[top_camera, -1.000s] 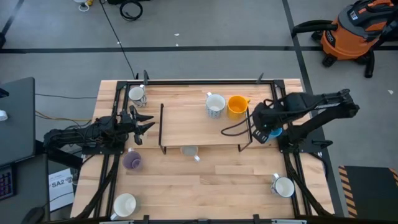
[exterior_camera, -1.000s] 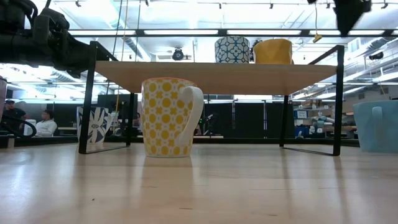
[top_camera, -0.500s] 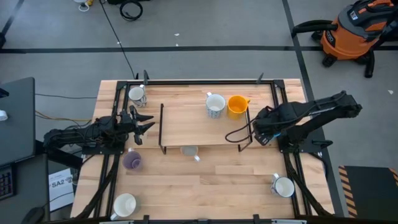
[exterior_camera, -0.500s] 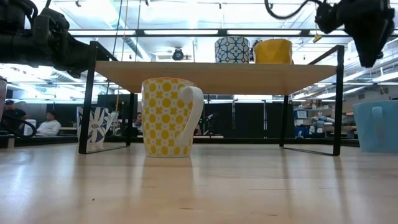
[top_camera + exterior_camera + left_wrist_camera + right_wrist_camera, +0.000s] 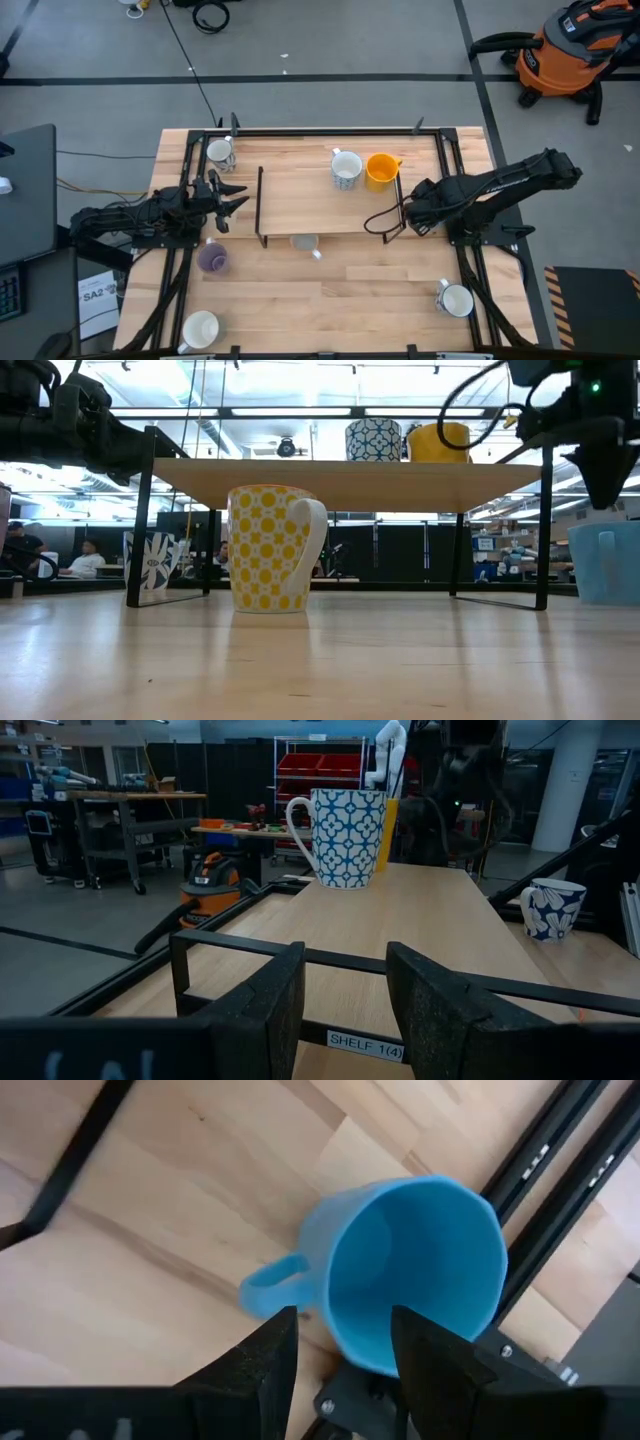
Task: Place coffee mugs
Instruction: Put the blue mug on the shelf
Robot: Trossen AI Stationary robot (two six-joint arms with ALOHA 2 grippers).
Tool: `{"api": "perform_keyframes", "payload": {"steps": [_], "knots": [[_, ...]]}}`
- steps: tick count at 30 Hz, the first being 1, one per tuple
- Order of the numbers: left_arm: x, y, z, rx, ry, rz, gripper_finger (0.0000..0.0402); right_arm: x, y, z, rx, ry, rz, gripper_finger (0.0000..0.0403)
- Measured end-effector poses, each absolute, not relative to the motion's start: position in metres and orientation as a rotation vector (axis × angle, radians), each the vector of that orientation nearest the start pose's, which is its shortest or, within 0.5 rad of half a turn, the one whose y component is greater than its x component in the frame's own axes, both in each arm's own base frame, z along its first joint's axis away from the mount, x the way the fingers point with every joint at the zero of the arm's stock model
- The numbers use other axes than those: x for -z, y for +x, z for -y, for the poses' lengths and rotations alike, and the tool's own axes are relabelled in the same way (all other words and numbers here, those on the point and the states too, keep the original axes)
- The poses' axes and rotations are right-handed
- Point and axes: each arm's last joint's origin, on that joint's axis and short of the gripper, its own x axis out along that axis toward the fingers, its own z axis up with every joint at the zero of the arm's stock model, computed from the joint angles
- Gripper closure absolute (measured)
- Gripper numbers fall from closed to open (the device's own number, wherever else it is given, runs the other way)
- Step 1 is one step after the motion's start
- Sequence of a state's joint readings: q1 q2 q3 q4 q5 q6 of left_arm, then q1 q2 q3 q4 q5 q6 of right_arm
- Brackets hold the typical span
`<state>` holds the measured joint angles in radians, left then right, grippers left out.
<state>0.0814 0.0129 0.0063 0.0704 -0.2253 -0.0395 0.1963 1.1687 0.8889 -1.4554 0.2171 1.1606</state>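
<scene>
A blue-patterned mug (image 5: 345, 168) and an orange-yellow mug (image 5: 381, 169) stand on the raised wooden shelf (image 5: 310, 200). A yellow-dotted mug (image 5: 272, 548) stands on the table under it. The bright blue mug (image 5: 415, 1270) stands upright on the table by the shelf's right end, and my right arm hides it from above. My right gripper (image 5: 345, 1350) hangs open just above it, pointing down, one finger over the handle side of its rim and one over its hollow. My left gripper (image 5: 226, 197) waits open and level at the shelf's left end. A purple mug (image 5: 211, 258) and white mugs (image 5: 200, 329) (image 5: 457, 300) (image 5: 220, 152) stand around.
The shelf's black frame legs (image 5: 545, 520) stand close beside the blue mug (image 5: 605, 563). Black rails (image 5: 470, 265) run along both table sides. An orange vacuum cleaner (image 5: 570, 50) stands on the floor beyond. People sit in the room behind (image 5: 85, 557). Bare table (image 5: 340, 300) lies in front of the shelf.
My right gripper has come down from above the shelf's right end toward the blue mug, drifting slightly toward the table's near edge and tipping more steeply downward. It now covers the mug from above. Its fingers stay open. No mug has moved.
</scene>
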Motion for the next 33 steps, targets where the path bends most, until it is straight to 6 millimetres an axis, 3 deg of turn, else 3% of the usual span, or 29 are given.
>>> {"api": "perform_keyframes", "payload": {"steps": [26,33], "knots": [[-0.171,0.096,-0.014,-0.306,-0.044,0.070,0.0253,-0.201,0.149,-0.022,0.957,0.492,-1.374,0.0236],[-0.171,0.096,-0.014,-0.306,-0.043,0.070,0.0253,-0.200,0.150,-0.023,0.927,0.526,-1.390,0.0269]]}}
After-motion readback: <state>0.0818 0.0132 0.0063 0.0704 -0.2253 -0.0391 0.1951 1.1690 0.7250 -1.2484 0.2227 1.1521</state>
